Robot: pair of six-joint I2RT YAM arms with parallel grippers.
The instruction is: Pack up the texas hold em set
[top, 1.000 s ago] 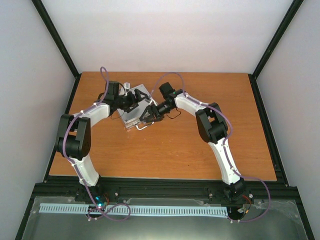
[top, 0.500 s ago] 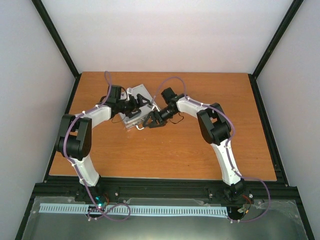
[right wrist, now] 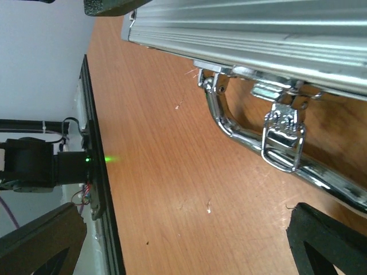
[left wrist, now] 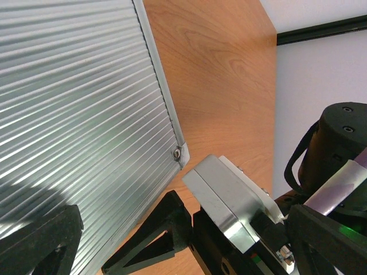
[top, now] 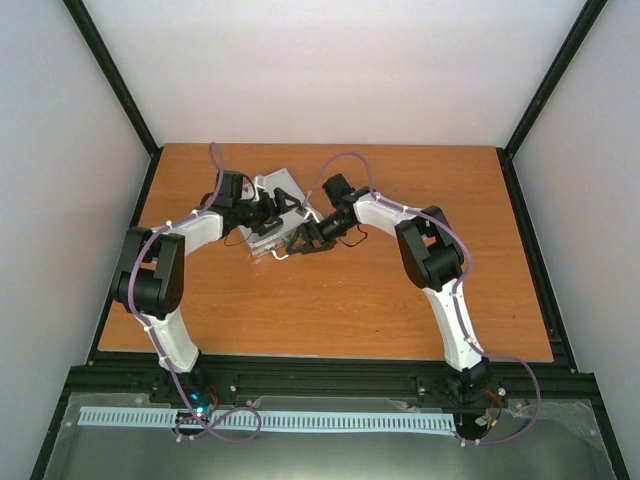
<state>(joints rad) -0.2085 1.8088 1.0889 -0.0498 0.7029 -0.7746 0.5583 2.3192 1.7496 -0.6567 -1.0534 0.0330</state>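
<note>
The silver metal case lies closed at the back left of the table. Its ribbed lid fills the left part of the left wrist view. Its chrome handle and a latch show in the right wrist view. My left gripper is open and empty over the lid's right part. My right gripper is open and empty just off the case's handle side, its jaws wide above bare table. The card boxes, chips, dice and blue disc are hidden.
The wooden table is ringed by a black frame with white walls behind and at the sides. The right arm's wrist block sits close under my left gripper, beside the case's corner.
My right gripper has moved slightly down beside the handle edge. My left gripper has shifted slightly lower over the lid. The case stays closed.
</note>
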